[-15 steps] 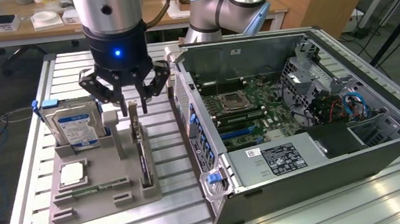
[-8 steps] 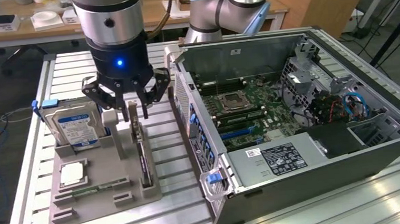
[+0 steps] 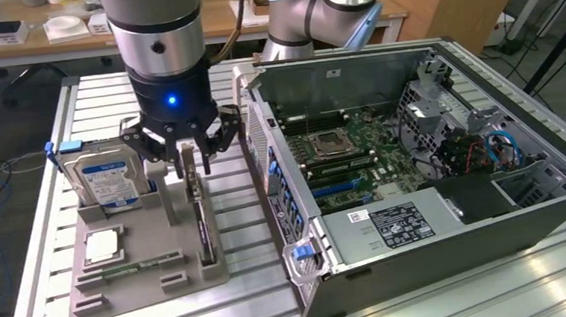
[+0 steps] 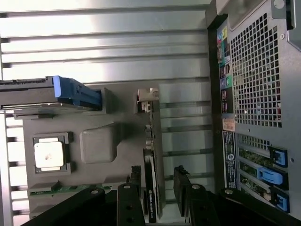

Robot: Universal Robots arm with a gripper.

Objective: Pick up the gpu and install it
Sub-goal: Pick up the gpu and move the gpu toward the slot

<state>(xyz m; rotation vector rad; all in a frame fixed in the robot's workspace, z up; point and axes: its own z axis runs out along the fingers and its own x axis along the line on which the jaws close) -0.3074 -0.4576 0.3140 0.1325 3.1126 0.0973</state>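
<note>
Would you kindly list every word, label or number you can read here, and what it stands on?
No text can be read.
Blue-and-white label on the silver hard drive: too blurred.
Dark label on the grey power supply: too small.
Coloured stickers on the grey computer case: blurred.
White print on the thin dark gpu card: too small.

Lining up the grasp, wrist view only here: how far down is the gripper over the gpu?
Observer: Gripper open, fingertips about at the gpu top edge, one each side; contact unclear.
Operator: Case ready?
Observer: Computer case lies on its side, open, motherboard exposed.
Operator: Arm routing?
Observer: The arm rises from behind the case.
</note>
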